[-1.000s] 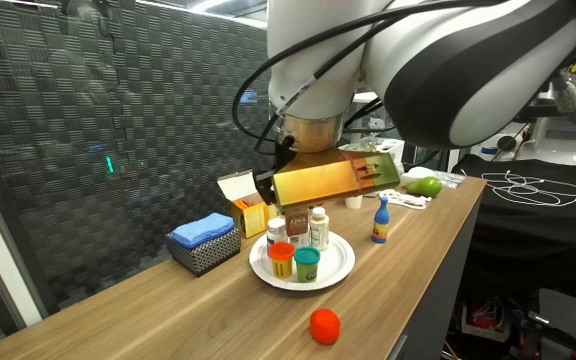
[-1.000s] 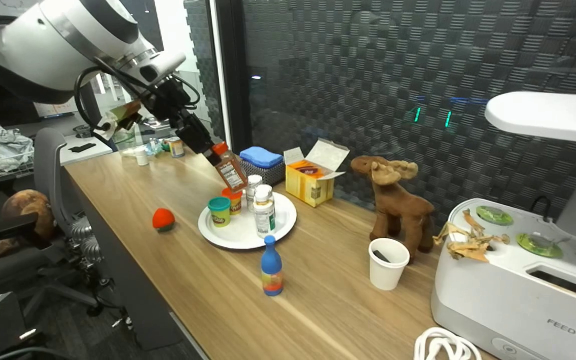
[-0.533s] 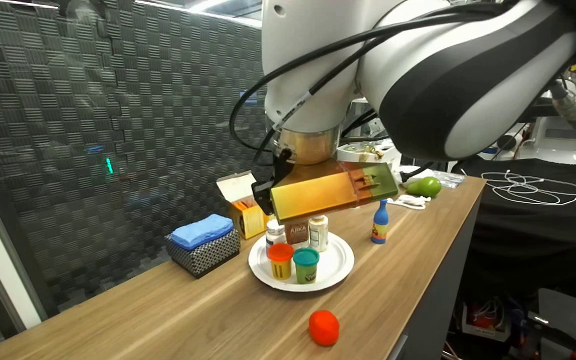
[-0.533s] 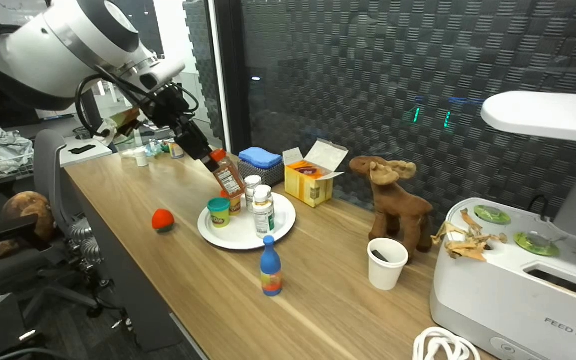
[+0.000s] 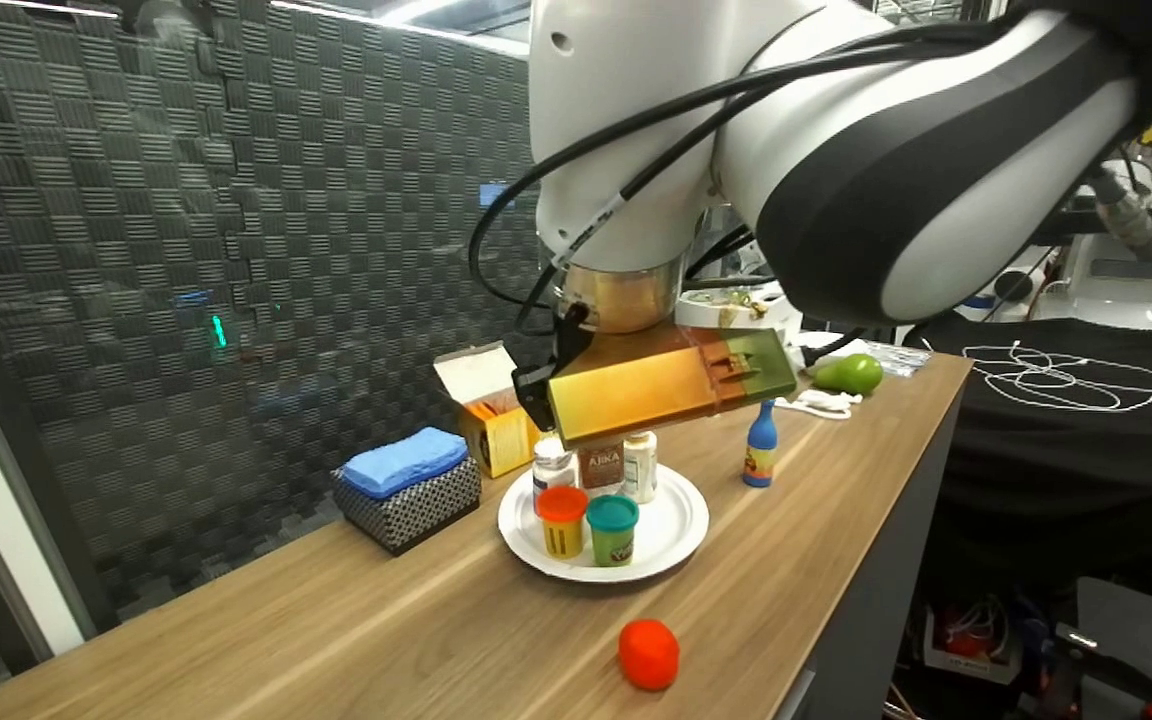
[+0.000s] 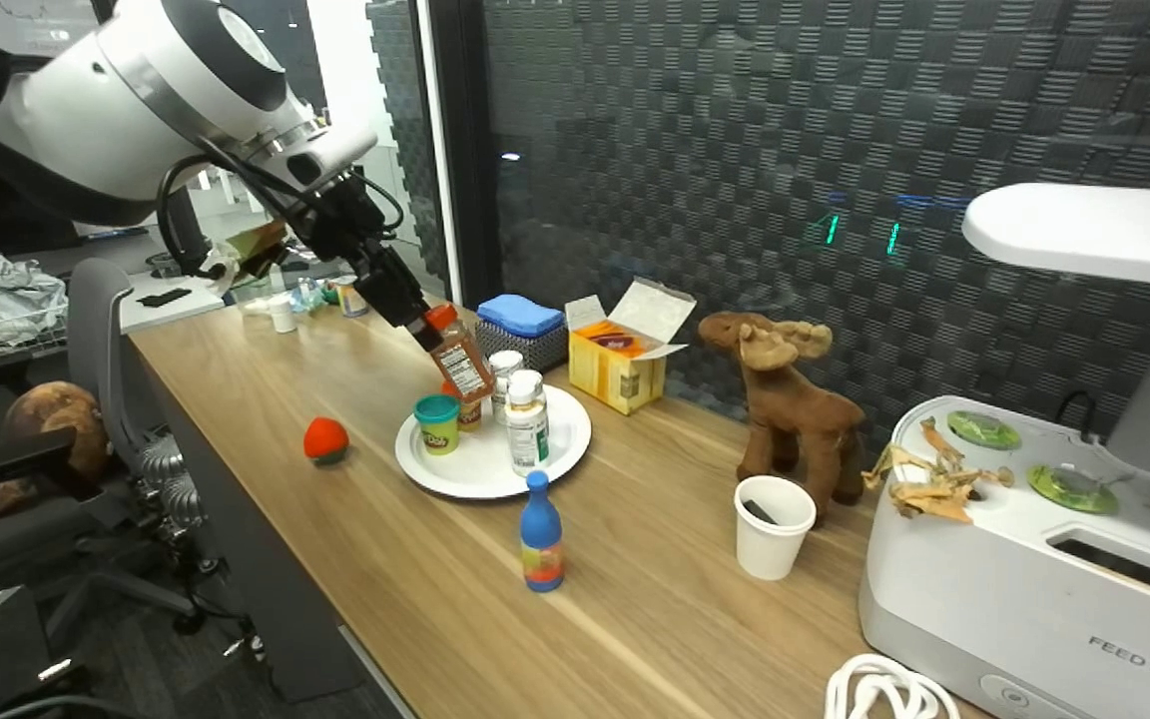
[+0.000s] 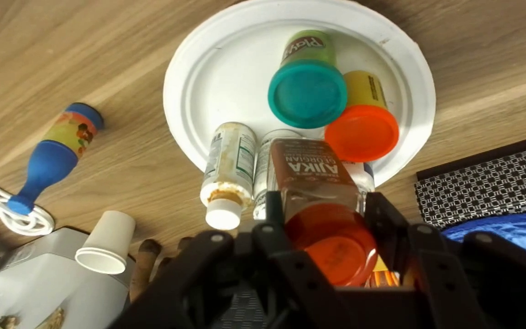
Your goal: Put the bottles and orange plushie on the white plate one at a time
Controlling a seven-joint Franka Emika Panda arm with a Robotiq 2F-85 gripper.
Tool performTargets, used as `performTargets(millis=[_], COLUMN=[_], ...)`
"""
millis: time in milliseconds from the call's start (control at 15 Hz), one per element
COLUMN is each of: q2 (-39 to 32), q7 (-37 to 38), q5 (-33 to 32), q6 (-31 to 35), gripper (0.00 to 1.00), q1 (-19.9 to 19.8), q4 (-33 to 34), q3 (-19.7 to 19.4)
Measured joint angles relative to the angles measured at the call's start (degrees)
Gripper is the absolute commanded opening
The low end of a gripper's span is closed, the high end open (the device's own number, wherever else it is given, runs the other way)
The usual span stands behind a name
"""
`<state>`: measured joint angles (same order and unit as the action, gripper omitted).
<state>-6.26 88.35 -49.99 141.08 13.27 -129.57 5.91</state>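
Pinching the red-capped brown bottle (image 7: 313,171) with your gripper (image 7: 325,210), you held it tilted over the white plate (image 7: 235,87), near the white bottles (image 7: 231,160), while the orange plushie (image 5: 648,655) lay on the table (image 5: 416,630).

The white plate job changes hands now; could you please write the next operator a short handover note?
Tool: shut on the brown bottle, tilted over the white plate, contact unclear.
Done: white bottles, a teal-lidded tub and an orange-lidded tub stand on the plate.
Left: lower and release the brown bottle; then move the orange plushie, lying on the table.
Perhaps also the blue bottle, off the plate.
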Motion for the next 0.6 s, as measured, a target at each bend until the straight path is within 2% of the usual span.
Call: performTargets(millis=[333,600], q2=[-0.03,-0.03], q7=[-0.42,-2.88], q5=[0.57,4.02], q6=[-0.14,-0.04], gripper=[0.24,0.24], q1=[-1.65,-1.81], q4=[0.32,0.46], q3=[-0.04,0.09])
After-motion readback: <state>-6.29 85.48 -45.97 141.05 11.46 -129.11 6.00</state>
